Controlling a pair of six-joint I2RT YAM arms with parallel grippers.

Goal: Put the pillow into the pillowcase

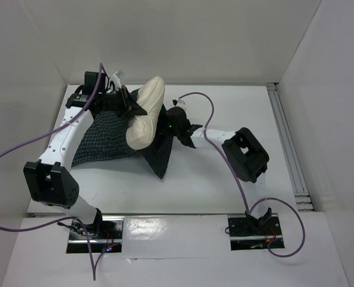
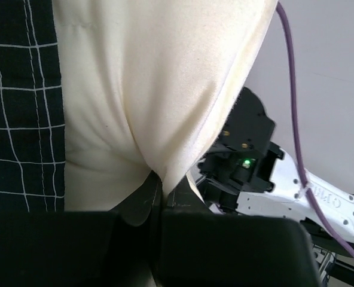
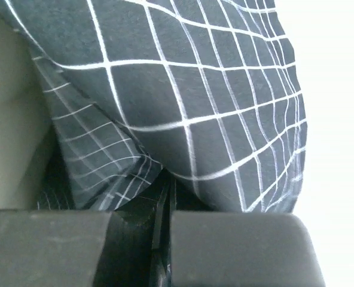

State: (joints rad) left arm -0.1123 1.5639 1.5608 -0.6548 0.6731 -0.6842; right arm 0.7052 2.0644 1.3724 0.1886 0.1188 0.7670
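Left hand (image 2: 158,192): we see it pinching a fold of the pillow (image 2: 147,84).
Right hand (image 3: 165,200): we see it clamped on the pillowcase (image 3: 189,89).

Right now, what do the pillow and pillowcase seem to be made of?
The pillow: soft, matte cream cloth, probably cotton, over a plump filling; it bulges and folds into a deep crease. The pillowcase: thin, matte dark woven cloth with a white grid; it drapes and wrinkles. The fibre cannot be told.

Left pincer (image 2: 158,190) clamped tight; right pincer (image 3: 165,194) likewise. Left arm (image 1: 63,140), right arm (image 1: 216,136) extended forward, wrists angled inward.
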